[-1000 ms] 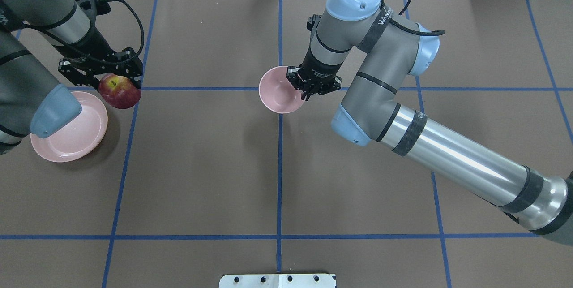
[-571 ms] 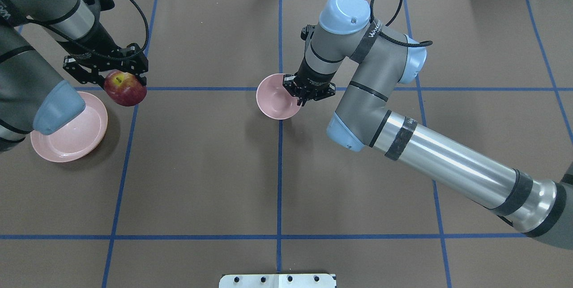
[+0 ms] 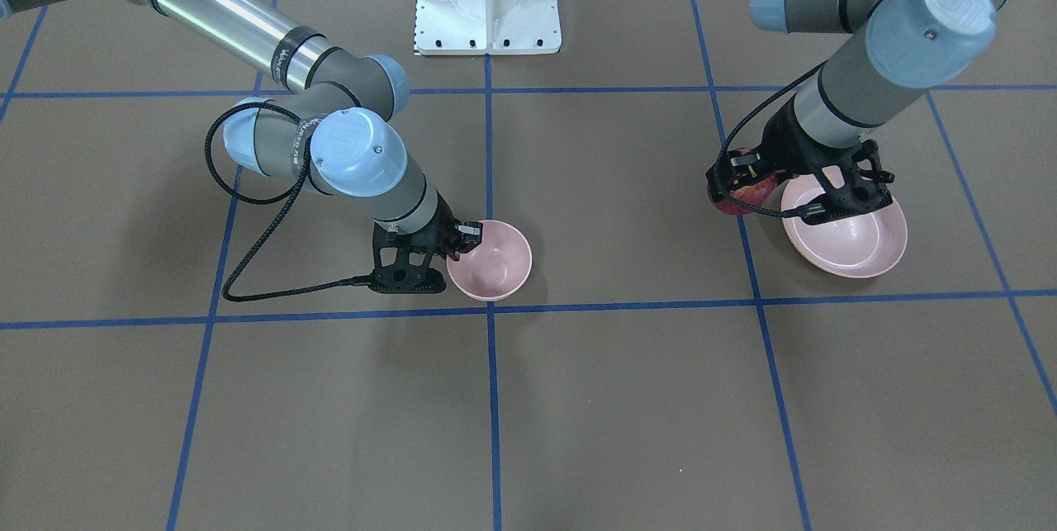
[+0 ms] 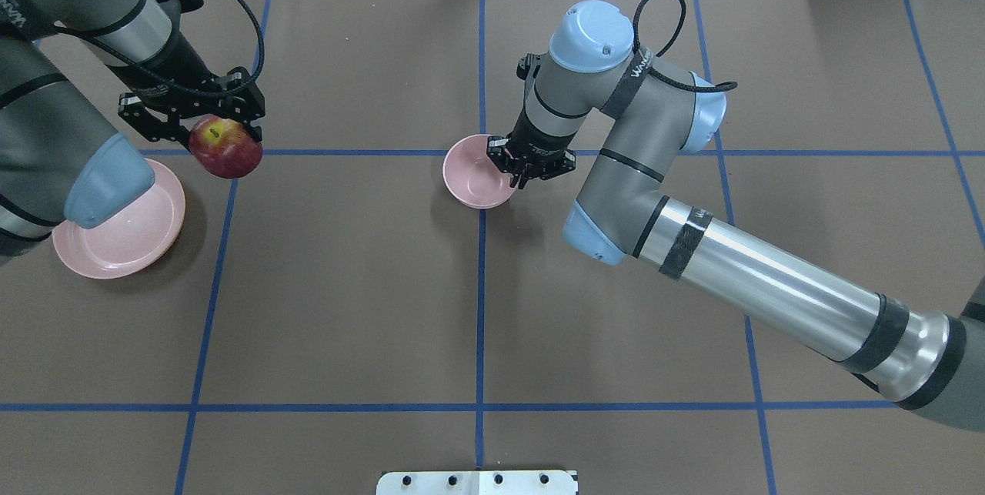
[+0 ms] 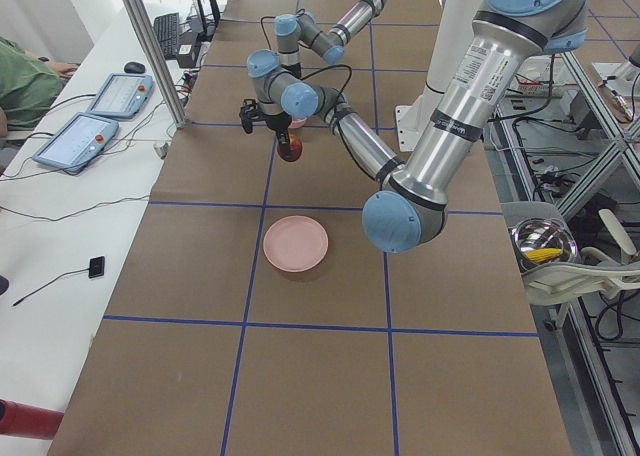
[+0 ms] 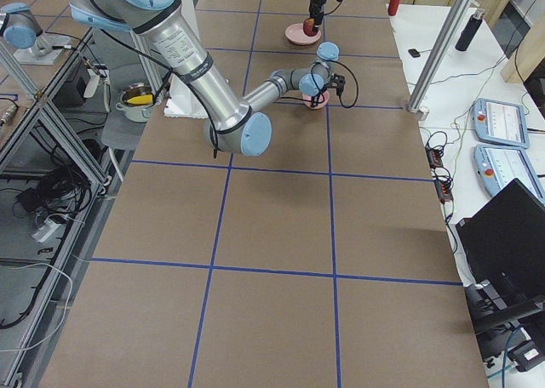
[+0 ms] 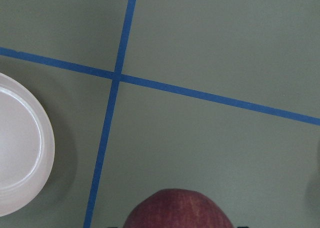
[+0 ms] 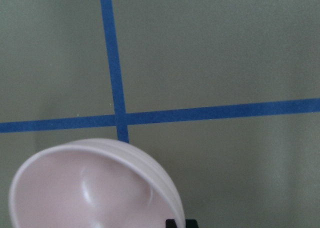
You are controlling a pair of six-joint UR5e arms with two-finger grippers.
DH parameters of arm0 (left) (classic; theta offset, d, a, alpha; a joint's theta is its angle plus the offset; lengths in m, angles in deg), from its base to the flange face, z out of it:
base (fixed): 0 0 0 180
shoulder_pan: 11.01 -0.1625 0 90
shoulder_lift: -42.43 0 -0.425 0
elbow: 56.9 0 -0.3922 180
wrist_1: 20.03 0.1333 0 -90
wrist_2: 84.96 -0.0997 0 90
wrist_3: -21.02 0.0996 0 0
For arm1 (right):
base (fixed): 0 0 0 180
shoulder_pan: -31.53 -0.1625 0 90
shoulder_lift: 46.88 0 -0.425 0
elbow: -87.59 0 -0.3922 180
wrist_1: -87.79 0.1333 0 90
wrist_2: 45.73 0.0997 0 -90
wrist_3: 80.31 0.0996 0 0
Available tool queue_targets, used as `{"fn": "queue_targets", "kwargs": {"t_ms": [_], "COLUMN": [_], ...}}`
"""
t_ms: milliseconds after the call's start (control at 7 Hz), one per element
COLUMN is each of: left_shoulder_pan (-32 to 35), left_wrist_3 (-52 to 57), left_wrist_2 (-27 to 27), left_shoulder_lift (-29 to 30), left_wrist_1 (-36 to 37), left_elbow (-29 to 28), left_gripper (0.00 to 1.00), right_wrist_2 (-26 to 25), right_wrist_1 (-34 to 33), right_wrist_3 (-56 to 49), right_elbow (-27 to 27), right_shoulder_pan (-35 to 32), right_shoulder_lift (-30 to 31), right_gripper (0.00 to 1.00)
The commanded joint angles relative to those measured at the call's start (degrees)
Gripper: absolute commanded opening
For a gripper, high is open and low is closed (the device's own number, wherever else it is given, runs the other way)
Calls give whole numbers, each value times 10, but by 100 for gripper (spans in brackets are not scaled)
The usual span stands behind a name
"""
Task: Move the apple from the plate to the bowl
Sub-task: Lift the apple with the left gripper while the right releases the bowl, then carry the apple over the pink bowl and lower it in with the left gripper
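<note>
The dark-red apple (image 4: 225,147) hangs in my left gripper (image 4: 224,145), which is shut on it above the table, just right of the wide pale-pink plate (image 4: 123,237). The plate holds nothing. The left wrist view shows the apple's top (image 7: 177,210) and the plate's rim (image 7: 47,143) at its left. The small deep pink bowl (image 4: 473,175) is at the table's middle, on the blue tape cross. My right gripper (image 4: 524,169) is shut on the bowl's right rim. The bowl (image 8: 90,188) looks tilted in the right wrist view. In the front view, the apple (image 3: 737,194) is partly hidden behind the left gripper.
Blue tape lines (image 4: 481,287) split the brown table into squares. A white mount plate (image 4: 477,482) sits at the near edge. The right arm's long forearm (image 4: 769,287) lies across the right half. A steel bowl (image 5: 543,244) stands off the table.
My left gripper has carried the apple up and to the right, away from the plate. My right gripper has shifted slightly with the bowl, which now looks smaller and lower.
</note>
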Motion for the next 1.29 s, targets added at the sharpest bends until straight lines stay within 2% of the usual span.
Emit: {"fn": "queue_targets", "kwargs": {"t_ms": [0, 286, 429, 571, 714, 857, 1000, 1143], "left_shoulder_pan": [-10, -50, -81, -88, -101, -102, -119, -143], "left_wrist_3": [-12, -114, -153, -211, -234, -235, -236, -237], "left_wrist_2": [0, -1, -5, -6, -9, -11, -35, -75], "left_shoulder_lift": [20, 88, 118, 158, 196, 237, 268, 272], "left_wrist_1": [0, -19, -63, -146, -202, -209, -213, -248], "left_elbow": [-5, -44, -79, -146, -202, -247, -289, -317], "left_gripper": [0, 0, 0, 0, 0, 0, 0, 0], "right_wrist_2": [6, 70, 105, 127, 130, 130, 122, 119], "right_wrist_1": [2, -3, -7, -14, -24, -69, -152, -199], "right_wrist_3": [8, 9, 5, -2, -22, -68, -137, -190], "right_elbow": [-4, -22, -26, -27, -34, -49, -72, -95], "right_shoulder_pan": [-4, -52, -79, -106, -123, -144, -157, -173], "right_shoulder_lift": [1, 0, 3, 13, 27, 41, 48, 66], "right_gripper": [100, 100, 100, 100, 100, 100, 100, 100]}}
